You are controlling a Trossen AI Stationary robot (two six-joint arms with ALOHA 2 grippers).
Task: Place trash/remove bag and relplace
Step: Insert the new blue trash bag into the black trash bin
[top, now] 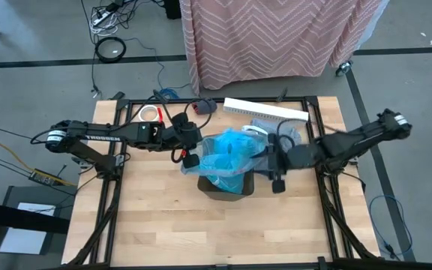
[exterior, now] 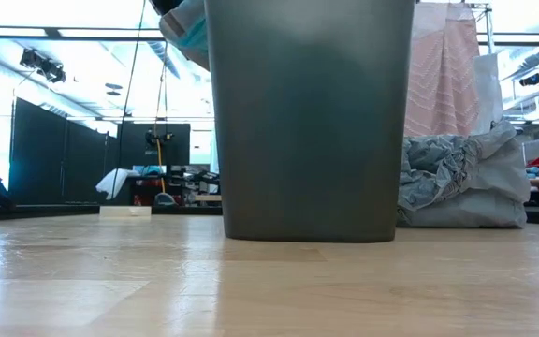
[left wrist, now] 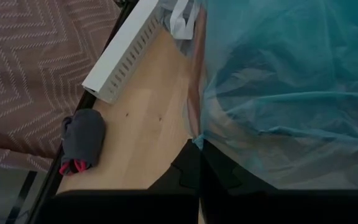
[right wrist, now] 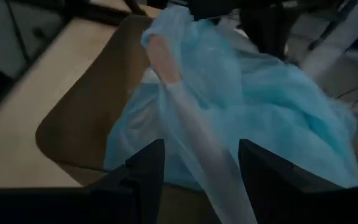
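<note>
blue bag [top: 231,154]: thin bright-blue film, draped over and partly down into the grey bin [top: 229,185] at table centre. This is the liner being fitted; the used grey bag [exterior: 457,183] lies crumpled on the table behind the bin, toward the right arm's side.
feel (est.): very light, limp, no stiffness; slippery film, tears if snagged or yanked. Won't hold shape, sags once released.
where to grip: bag mouth hem only, pinch a fold of film. Mid-panel grabs just bunch it up.
left gripper [top: 191,160]: at bin's left rim, fingers together, pinching the blue film edge (wrist view shows film running into closed fingers).
right gripper [right wrist: 201,162]: at bin's right rim, fingers apart, a twisted strand of blue film running between them; looks unclamped, can't be sure of contact.
step (est.): spreading mouth over rim; right side needs a pinch, then pull outward + down over the lip.
bin: stiff plastic, upright, dark rim partly visible in right wrist view. Light enough to slide or tip if film is tugged sideways, so pull opposing sides evenly.
edges: bin lip is the snag point; film must clear it, not catch.
room: open wood in front of bin and on both sides near it. Behind bin crowded: white slotted duct [top: 265,110], tape roll [top: 150,114], small dark bundle [left wrist: 81,140] by table's back edge.
table [top: 156,225]: wood top, black frame rails along the sides; keep elbows off them.
</note>
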